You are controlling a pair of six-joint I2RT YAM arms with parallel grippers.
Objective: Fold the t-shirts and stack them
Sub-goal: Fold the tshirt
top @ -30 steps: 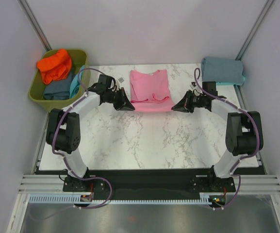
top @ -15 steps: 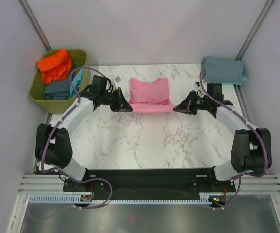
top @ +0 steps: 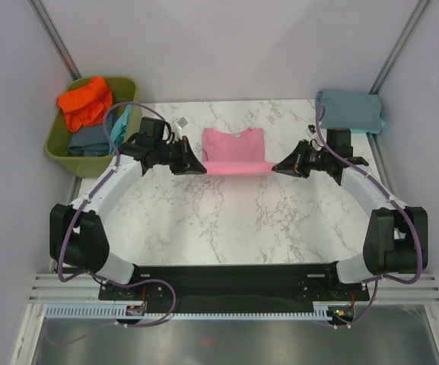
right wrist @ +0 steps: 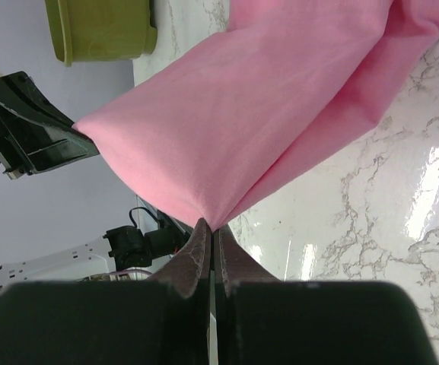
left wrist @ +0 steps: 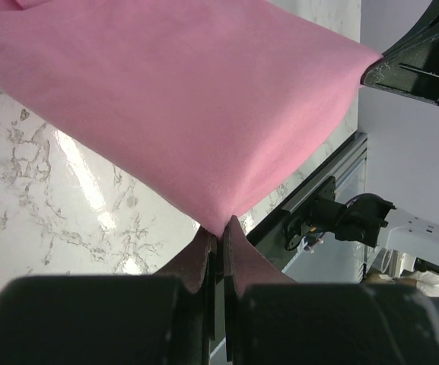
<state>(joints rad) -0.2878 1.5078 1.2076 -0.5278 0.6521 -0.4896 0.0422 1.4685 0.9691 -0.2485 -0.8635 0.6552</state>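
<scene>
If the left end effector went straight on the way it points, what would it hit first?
The pink t-shirt it grips; past that fold, probably the right end effector facing it, though depth is unclear.

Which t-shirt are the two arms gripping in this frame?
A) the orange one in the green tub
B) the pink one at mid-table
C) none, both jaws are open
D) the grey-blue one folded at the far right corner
B: the left gripper and the right gripper each have their jaws shut on a near corner of the pink t-shirt, whose near edge is stretched between them.
</scene>
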